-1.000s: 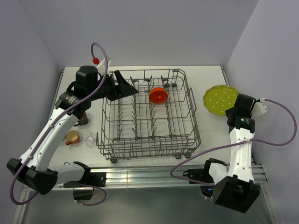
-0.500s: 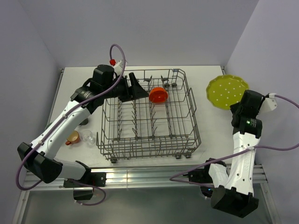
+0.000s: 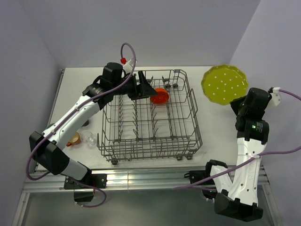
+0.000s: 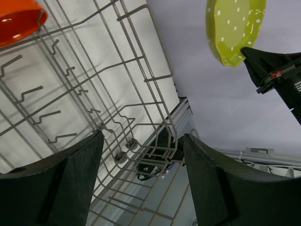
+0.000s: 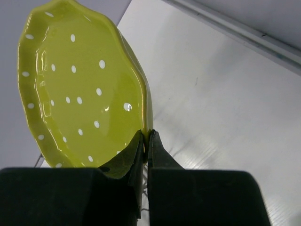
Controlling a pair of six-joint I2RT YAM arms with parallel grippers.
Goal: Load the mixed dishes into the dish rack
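Right of the dish rack (image 3: 194,113), the right gripper (image 5: 146,137) clamps the yellow-green scalloped plate (image 3: 225,84) aloft by its rim, the rack lying to its left, while the left gripper (image 3: 146,88) gapes empty over the rack's far side.

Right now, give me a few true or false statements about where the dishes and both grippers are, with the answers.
1. The right gripper is shut on the rim of the yellow-green plate. True.
2. The orange bowl sits on the table, outside the dish rack. False: it is inside the rack, toward its far side.
3. The left gripper is open and holds nothing. True.
4. The clear glass is loaded in the rack. False: it stands on the table left of the rack, next to the small orange cup.
5. The plate lies flat on the table. False: it is held up off the table, to the right of the rack.
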